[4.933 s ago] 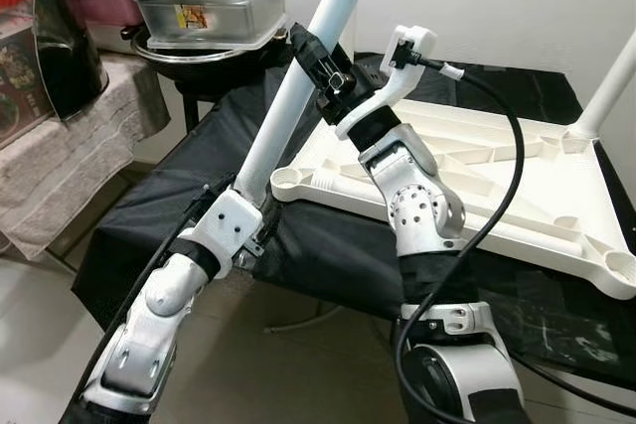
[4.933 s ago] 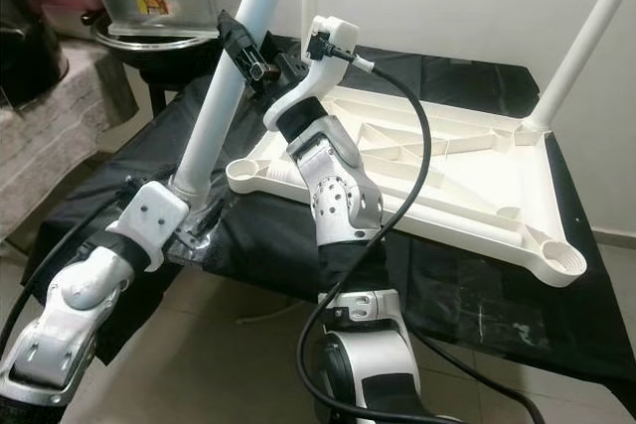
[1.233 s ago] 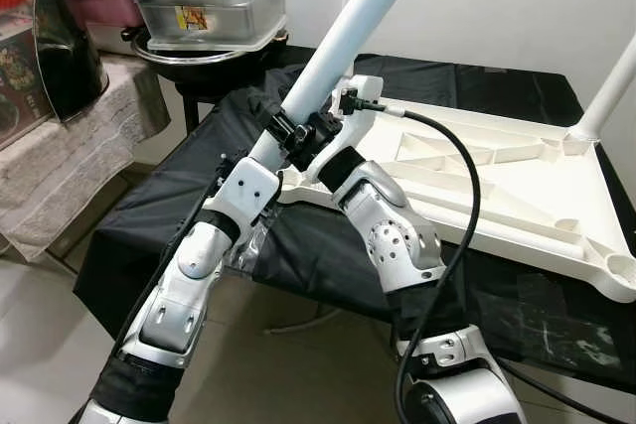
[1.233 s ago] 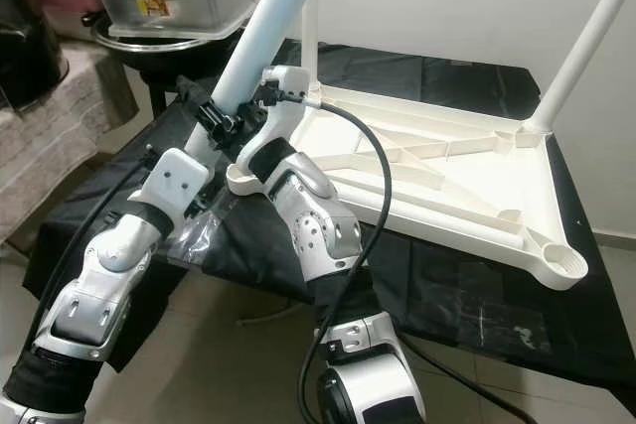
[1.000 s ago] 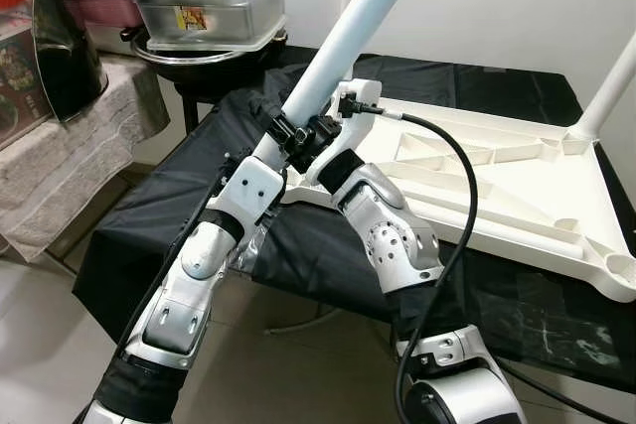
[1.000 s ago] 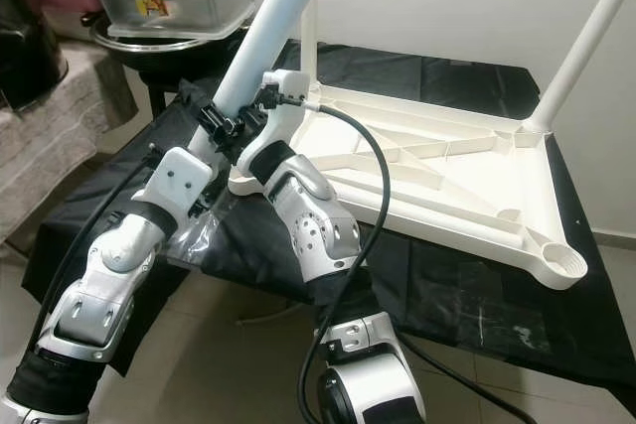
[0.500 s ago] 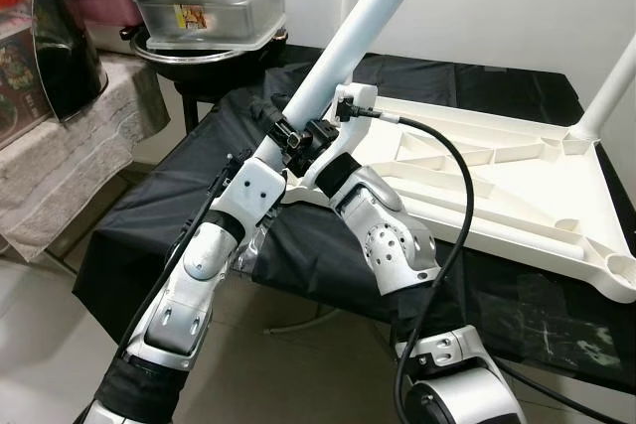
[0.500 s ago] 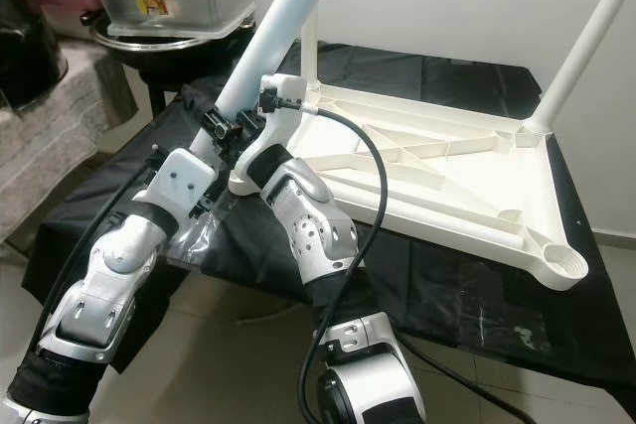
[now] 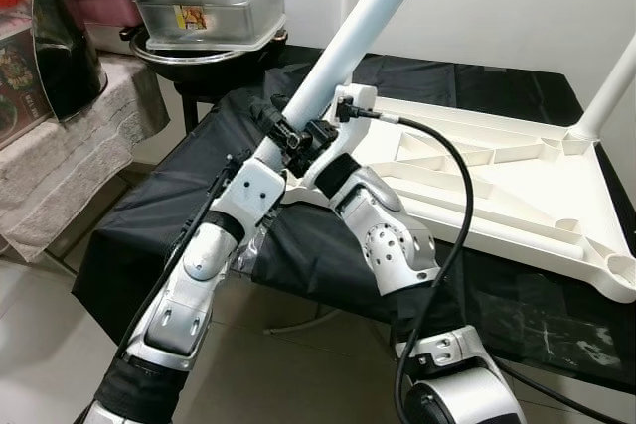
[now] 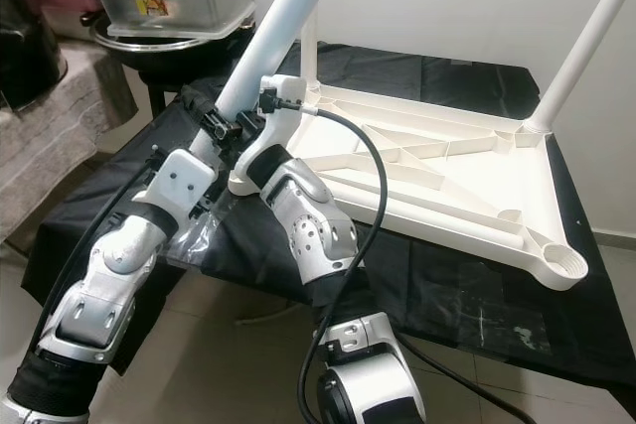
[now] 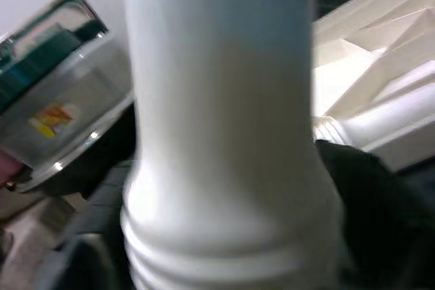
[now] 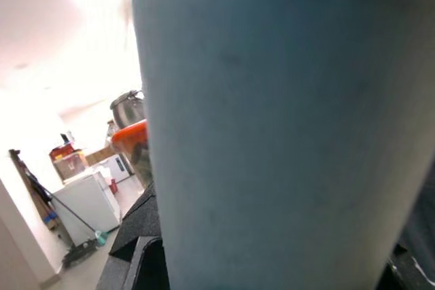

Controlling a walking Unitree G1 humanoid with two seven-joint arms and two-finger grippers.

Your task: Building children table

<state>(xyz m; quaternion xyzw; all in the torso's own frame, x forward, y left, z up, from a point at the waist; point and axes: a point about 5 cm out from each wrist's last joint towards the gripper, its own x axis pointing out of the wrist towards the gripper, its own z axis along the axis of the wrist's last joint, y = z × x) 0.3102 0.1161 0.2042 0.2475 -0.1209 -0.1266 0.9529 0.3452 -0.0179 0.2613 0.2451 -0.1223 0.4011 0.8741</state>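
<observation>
Leg-fitting step: left gripper (image 9: 270,138) and right gripper (image 9: 316,133) both clamp white leg (image 9: 343,40), tilted toward 1 o'clock; next, upright it into tabletop (image 9: 477,171) corner socket.

White plastic table top (image 9: 497,181), upside down on a black cloth (image 9: 159,215), ribs showing underneath. Round holes at the corners. Two white legs already standing up at the far corners. One long white leg (image 9: 343,47), round like a pipe, tilted, low end right at the near left corner hole (image 10: 241,183), top end leaning up and away.
</observation>
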